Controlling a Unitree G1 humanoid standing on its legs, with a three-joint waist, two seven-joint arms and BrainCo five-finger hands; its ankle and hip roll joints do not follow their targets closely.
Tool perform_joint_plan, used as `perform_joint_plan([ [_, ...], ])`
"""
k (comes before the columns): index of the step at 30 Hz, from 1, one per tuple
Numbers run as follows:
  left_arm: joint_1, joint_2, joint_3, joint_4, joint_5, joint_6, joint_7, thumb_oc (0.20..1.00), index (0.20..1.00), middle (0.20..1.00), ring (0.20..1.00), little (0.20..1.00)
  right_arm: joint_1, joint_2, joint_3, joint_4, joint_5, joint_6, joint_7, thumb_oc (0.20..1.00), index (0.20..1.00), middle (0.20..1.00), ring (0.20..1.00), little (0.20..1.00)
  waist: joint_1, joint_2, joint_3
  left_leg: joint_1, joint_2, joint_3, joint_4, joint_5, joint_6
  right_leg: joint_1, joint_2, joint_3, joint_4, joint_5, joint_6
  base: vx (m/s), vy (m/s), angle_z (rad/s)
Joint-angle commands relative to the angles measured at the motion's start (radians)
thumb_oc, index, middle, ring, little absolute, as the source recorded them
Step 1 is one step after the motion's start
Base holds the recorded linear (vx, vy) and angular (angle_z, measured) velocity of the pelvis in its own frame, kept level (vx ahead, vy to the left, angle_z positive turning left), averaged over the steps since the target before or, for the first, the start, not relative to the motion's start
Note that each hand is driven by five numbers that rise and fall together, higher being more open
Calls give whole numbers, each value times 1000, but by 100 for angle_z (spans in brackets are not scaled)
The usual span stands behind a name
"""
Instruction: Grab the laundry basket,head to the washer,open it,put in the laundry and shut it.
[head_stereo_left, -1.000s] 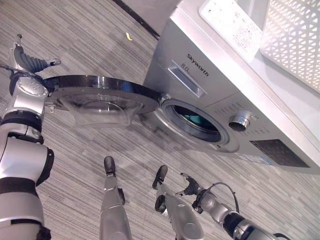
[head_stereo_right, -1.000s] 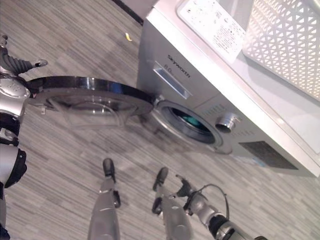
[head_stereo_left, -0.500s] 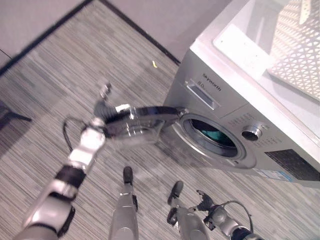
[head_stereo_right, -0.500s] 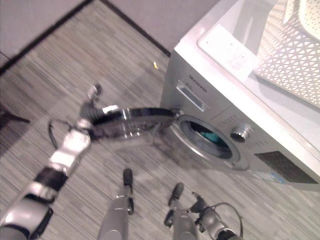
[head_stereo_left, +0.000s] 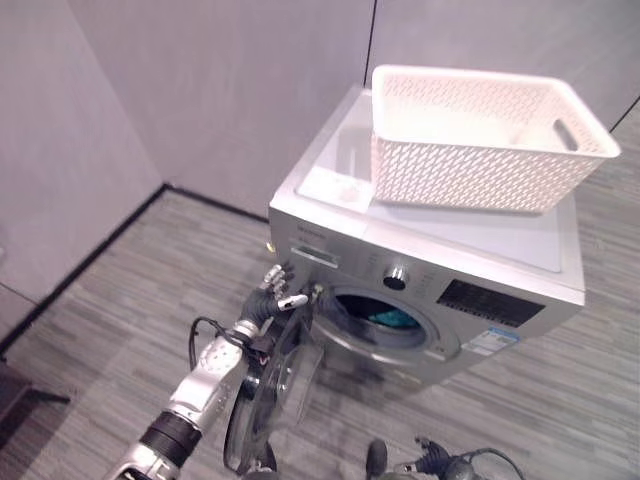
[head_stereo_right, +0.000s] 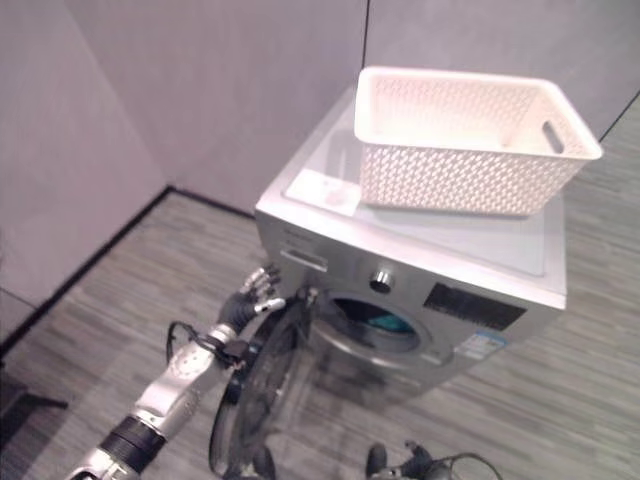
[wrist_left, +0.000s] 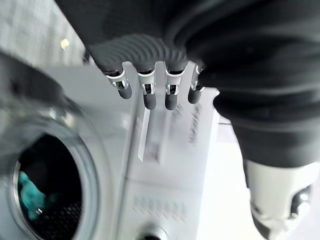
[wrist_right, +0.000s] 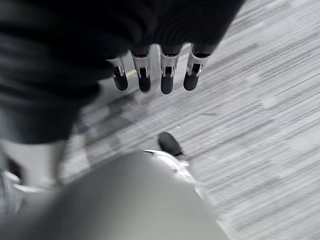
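We see the basket (head_stereo_left: 485, 135) on the washer (head_stereo_left: 420, 270), teal laundry (head_stereo_left: 395, 318) inside, door (head_stereo_left: 275, 385) open. Left hand (head_stereo_left: 272, 295) released beside it; right hand (wrist_right: 152, 70) released. Shutting remains.

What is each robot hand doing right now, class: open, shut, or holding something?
Left robot hand: open, at the washer door's top edge.
Right robot hand: open, holding nothing.
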Motion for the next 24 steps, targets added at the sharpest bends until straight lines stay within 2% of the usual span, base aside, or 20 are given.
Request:
perform_joint_plan([
  [1,-55,-4,11,10,13,-6,-33,1000,1000,1000,1000,1000,135,27,67,92,-151,62,125,1000,1000,1000,1000,1000,27,38,33,-58,21,-7,72,34,-2,15,-12,-86,9,-98,17,-143,-50,15],
  [2,-47,-15,15,8,12,-7,-37,1000,1000,1000,1000,1000,149,11,32,105,-135,63,102,1000,1000,1000,1000,1000,25,53,34,-64,22,-20,67,48,-7,14,-10,-88,9,-104,15,-207,-12,9],
  [3,-42,-39,10,8,0,-9,-29,1000,1000,1000,1000,1000,141,-33,-51,104,-70,67,56,1000,1000,1000,1000,1000,26,84,52,-118,27,-93,68,158,-42,-2,-8,-84,9,-115,7,-207,-15,5],
  [4,-43,-41,9,9,0,-9,-29,1000,1000,1000,1000,1000,141,-34,-52,104,-70,67,56,1000,1000,1000,1000,1000,24,86,51,-121,27,-97,67,160,-43,-4,-7,-87,9,-115,6,-250,-2,11],
  [6,-71,-57,-11,22,5,-5,-17,1000,1000,1000,1000,1000,127,-49,-93,95,-38,71,28,1000,1000,1000,1000,1000,15,80,72,-184,14,-145,69,198,-67,-15,-28,-125,9,-114,-3,-249,-55,17],
  [7,-73,-59,-8,21,9,-2,-18,1000,1000,1000,1000,1000,108,-51,-98,76,-16,67,18,1000,1000,1000,1000,1000,14,69,81,-199,14,-176,110,184,-63,-31,-34,-120,9,-112,-5,-216,-63,39],
  [8,-73,-59,-8,21,9,-2,-19,1000,1000,1000,1000,1000,107,-51,-98,76,-16,67,18,1000,1000,1000,1000,1000,14,69,80,-199,14,-176,110,184,-63,-32,-34,-121,9,-112,-5,-287,-86,38],
  [9,-57,-63,4,28,28,9,-15,1000,1000,1000,1000,1000,92,-58,-107,52,27,55,10,1000,1000,1000,1000,1000,5,44,85,-174,18,-206,225,124,-45,-52,-48,-113,9,-91,-6,-255,-84,27],
  [10,-49,-62,16,30,59,18,-10,1000,1000,1000,1000,1000,84,-56,-115,39,57,48,7,1000,1000,1000,1000,1000,-4,25,83,-150,46,-193,315,96,-40,-60,-57,-110,9,-78,-11,-256,-84,-17],
  [11,-48,-61,16,30,59,18,-10,1000,1000,1000,1000,1000,84,-55,-114,39,58,48,7,1000,1000,1000,1000,1000,-2,27,85,-151,49,-192,323,91,-41,-59,-55,-109,9,-78,-11,-168,-37,-44],
  [12,-9,-53,57,23,99,31,-2,1000,1000,1000,1000,1000,82,-51,-128,16,99,40,12,1000,1000,1000,1000,1000,-4,7,72,-92,76,-175,439,64,-33,-77,-61,-97,9,-58,-10,-99,5,-49],
  [14,39,-45,110,50,142,45,14,1000,1000,1000,1000,1000,87,-53,-147,-30,140,30,24,1000,1000,1000,1000,1000,-11,-4,47,-4,78,-174,501,54,-41,-99,-64,-85,9,-28,0,-125,53,-50],
  [15,58,-38,141,67,170,43,25,1000,1000,1000,1000,1000,93,-54,-162,-61,160,27,35,1000,1000,1000,1000,1000,-21,-2,36,52,73,-179,470,45,-42,-111,-58,-85,9,-8,9,-253,129,-46],
  [16,68,-29,182,117,263,35,45,1000,1000,1000,1000,1000,109,-53,-178,-96,182,19,48,1000,1000,1000,1000,1000,-36,3,21,134,42,-188,365,-13,-38,-144,-54,-100,12,19,25,-206,105,-50],
  [17,68,-29,182,118,263,35,45,1000,1000,1000,1000,1000,109,-53,-177,-96,182,19,48,1000,1000,1000,1000,1000,-38,-1,19,133,37,-188,360,-8,-36,-146,-58,-99,10,22,25,-305,113,-45],
  [18,53,-21,189,160,320,38,59,1000,1000,1000,1000,1000,123,-50,-180,-110,182,19,53,1000,1000,1000,1000,1000,-47,2,20,157,36,-182,307,-51,-31,-162,-68,-119,22,40,32,-243,64,-34],
  [19,33,-17,202,190,354,32,75,1000,1000,1000,1000,1000,129,-47,-184,-121,185,20,54,1000,1000,1000,1000,1000,-55,1,23,164,34,-167,270,-97,-22,-172,-81,-131,31,49,35,-357,103,12],
  [22,-6,-2,239,183,420,11,118,1000,1000,1000,1000,1000,150,-17,-201,-101,185,23,48,1000,1000,1000,1000,1000,-64,-3,23,158,11,-153,222,-185,-7,-199,-141,-179,48,95,56,-324,155,75],
  [24,-8,5,261,134,439,-4,119,1000,1000,1000,1000,1000,171,7,-194,-84,170,27,56,1000,1000,1000,1000,1000,-56,-11,32,151,-26,-162,210,-270,14,-209,-177,-200,39,120,73,-301,262,91],
])
